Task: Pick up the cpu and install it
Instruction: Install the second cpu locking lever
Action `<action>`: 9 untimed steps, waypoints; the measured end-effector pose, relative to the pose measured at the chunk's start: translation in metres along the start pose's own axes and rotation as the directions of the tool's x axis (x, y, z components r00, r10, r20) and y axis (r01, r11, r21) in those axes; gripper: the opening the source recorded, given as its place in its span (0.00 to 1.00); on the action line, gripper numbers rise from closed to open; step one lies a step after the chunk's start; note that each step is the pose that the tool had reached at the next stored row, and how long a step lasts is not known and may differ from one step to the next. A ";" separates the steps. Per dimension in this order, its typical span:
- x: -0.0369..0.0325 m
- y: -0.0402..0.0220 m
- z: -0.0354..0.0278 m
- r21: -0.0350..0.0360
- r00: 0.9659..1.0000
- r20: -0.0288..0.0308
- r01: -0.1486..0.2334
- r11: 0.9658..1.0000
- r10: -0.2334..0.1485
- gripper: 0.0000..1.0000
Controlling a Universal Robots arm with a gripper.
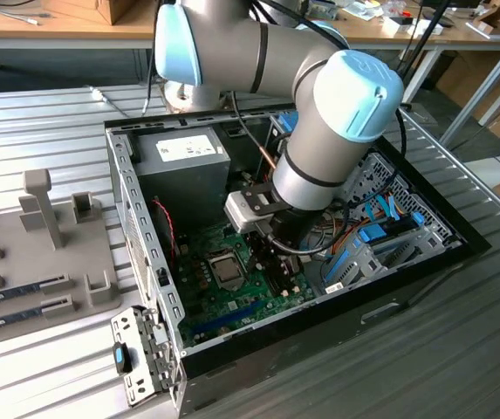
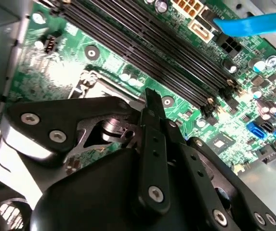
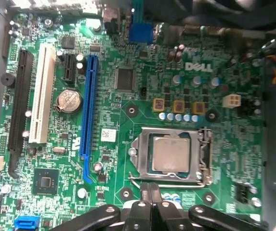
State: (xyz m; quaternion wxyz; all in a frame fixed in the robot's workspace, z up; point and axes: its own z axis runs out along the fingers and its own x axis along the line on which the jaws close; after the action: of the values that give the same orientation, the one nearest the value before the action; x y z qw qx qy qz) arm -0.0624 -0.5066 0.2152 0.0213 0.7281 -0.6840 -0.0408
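The cpu (image 3: 170, 154) lies flat in its socket on the green motherboard (image 3: 128, 96), its silver-grey top showing inside the metal socket frame (image 3: 204, 155). In the exterior view the cpu (image 1: 229, 270) sits mid-board inside the open computer case. My gripper (image 3: 150, 188) hovers just beside one edge of the socket, with its two black fingers pressed together and nothing between them. In the second wrist view the gripper (image 2: 152, 103) points down at the board next to the socket. In the exterior view the gripper (image 1: 280, 251) hangs inside the case, to the right of the cpu.
The grey power supply (image 1: 182, 157) fills the case's far corner. Case walls (image 1: 132, 218) ring the board. Memory slots (image 2: 142, 53), a blue cable (image 2: 253, 24), expansion slots (image 3: 87, 106) and cable bundles (image 1: 376, 231) lie close by. A grey fixture tray (image 1: 49, 253) sits at the exterior view's left.
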 end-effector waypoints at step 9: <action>-0.0009 0.0027 -0.0314 0.003 0.999 0.052 0.005 1.000 -0.005 0.11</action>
State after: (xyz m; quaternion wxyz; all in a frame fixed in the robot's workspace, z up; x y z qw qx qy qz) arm -0.0623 -0.5066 0.2466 0.0024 0.7284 -0.6827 -0.0585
